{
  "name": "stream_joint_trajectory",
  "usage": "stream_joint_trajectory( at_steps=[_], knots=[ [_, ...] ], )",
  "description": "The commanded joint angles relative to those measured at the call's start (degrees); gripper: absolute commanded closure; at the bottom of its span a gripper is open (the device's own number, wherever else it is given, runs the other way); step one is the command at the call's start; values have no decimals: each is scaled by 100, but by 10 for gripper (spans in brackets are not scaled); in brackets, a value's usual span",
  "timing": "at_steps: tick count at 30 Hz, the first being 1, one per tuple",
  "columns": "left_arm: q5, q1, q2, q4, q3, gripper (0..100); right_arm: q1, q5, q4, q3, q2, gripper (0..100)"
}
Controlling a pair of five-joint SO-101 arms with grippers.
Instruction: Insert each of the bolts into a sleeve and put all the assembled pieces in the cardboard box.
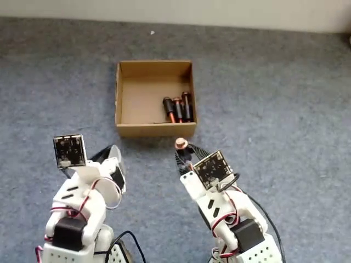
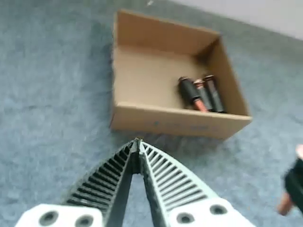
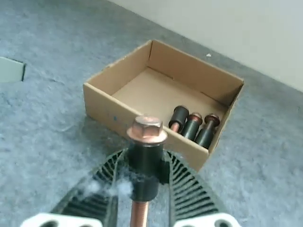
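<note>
The right gripper (image 3: 144, 155) is clamped on a black sleeve (image 3: 143, 170) with a copper bolt (image 3: 147, 130) through it, head up. It holds the pair upright just outside the front wall of the cardboard box (image 1: 117, 98). 3 finished pieces (image 1: 178, 108) lie side by side in the right part of the box, near that wall. The left gripper (image 2: 137, 146) is closed on nothing, above the carpet (image 1: 274, 82) in front of the box.

The likely trouble is the front wall. If the piece crosses too low it may snag the rim and push the light box. The jaws grip only the sleeve, so a tilt could let the bolt slide out. Released above the 3 pieces, it may bounce or roll.
</note>
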Motion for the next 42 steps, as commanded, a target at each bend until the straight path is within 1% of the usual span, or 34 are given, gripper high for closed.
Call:
stream_joint_trajectory(
  at_steps=[1,5,8,11,17,22,27,32,35,37,42],
  knots=[
    [-62,-119,-48,-18,646,994,92,9,347,-110,-110,993],
    [-88,-127,-48,-18,1068,994,92,35,435,-391,4,992],
    [-88,-119,-48,-26,1138,994,66,158,119,-875,734,992],
    [-88,-119,-48,-97,1209,994,57,378,-462,-1543,2026,992],
    [-88,-154,-48,-695,1569,994,75,404,-2044,-2985,4954,992],
    [-88,-163,-48,-677,1569,994,75,404,-3152,-4004,6993,992],
    [-88,-163,-40,-677,1569,994,75,404,-3723,-4989,8699,992],
    [-88,-163,-40,-677,1569,994,84,404,-3609,-5877,9982,980],
    [-88,-163,-40,-677,1569,994,66,369,-2765,-6343,10431,886],
    [-88,-154,-40,-677,1569,994,66,369,-2290,-6668,10580,854],
    [-88,-154,-40,-677,1569,994,66,378,-1780,-7055,10431,854]
  ],
)
